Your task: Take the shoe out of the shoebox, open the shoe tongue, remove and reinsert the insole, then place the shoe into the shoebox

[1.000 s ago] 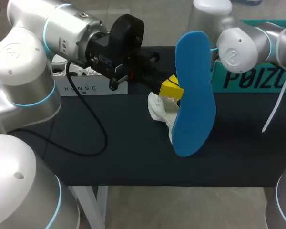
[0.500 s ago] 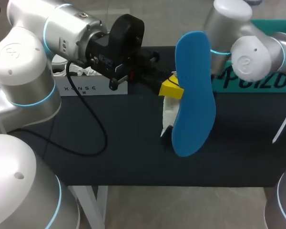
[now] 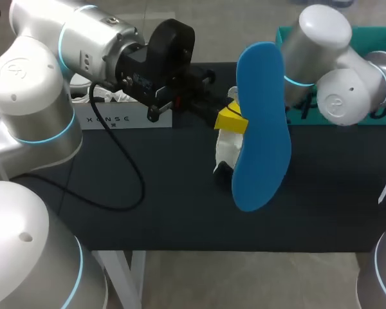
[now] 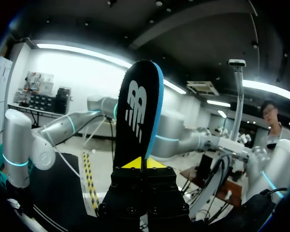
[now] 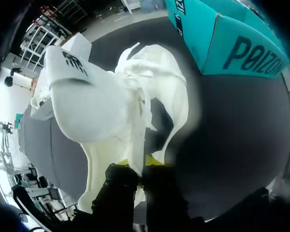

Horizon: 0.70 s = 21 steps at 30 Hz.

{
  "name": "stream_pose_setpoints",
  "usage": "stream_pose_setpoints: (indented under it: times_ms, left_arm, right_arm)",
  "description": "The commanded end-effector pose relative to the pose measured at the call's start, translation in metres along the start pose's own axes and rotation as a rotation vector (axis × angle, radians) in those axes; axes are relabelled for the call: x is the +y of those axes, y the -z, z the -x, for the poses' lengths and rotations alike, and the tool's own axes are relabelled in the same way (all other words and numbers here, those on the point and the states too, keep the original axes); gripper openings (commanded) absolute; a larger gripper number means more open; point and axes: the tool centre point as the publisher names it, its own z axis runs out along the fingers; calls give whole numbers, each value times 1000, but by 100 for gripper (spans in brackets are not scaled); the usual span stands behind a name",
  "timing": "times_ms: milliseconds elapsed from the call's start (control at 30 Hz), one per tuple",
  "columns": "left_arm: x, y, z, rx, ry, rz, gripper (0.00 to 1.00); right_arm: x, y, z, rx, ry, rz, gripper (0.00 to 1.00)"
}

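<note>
The dark table (image 3: 148,219) carries a loose black cable (image 3: 123,187) on its near left part. Above the table's middle the blue insole (image 3: 262,129) stands upright on its long axis, its rounded lower end nearest the front edge. The left gripper (image 3: 231,120) is clamped on the insole's edge about halfway up, its 2 yellow tips pressed together on it. In the left wrist view the insole (image 4: 137,116) rises straight out of that gripper (image 4: 144,163), black face on 1 side, blue on the other.

Just behind the insole hangs the white shoe (image 3: 226,151), half hidden by it; whether it touches the table cannot be told. In the right wrist view the right gripper (image 5: 135,162) is closed narrowly on a thin edge of the shoe (image 5: 101,106), laces dangling.

Farther back, a white box (image 3: 116,117) holding crumpled paper sits at the left; a teal box (image 5: 222,43) stands at the far right.
</note>
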Motion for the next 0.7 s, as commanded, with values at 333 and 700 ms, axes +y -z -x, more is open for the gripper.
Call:
stream_pose_setpoints:
  times_ms: [333, 700]
  left_arm:
    - [1, -1, 1, 1, 0, -2, 0]
    - [1, -1, 1, 1, 0, -2, 0]
  right_arm:
    - [3, -2, -2, -34, 247, -72, 0]
    - [-5, -37, 4, 3, 258, -190, 100]
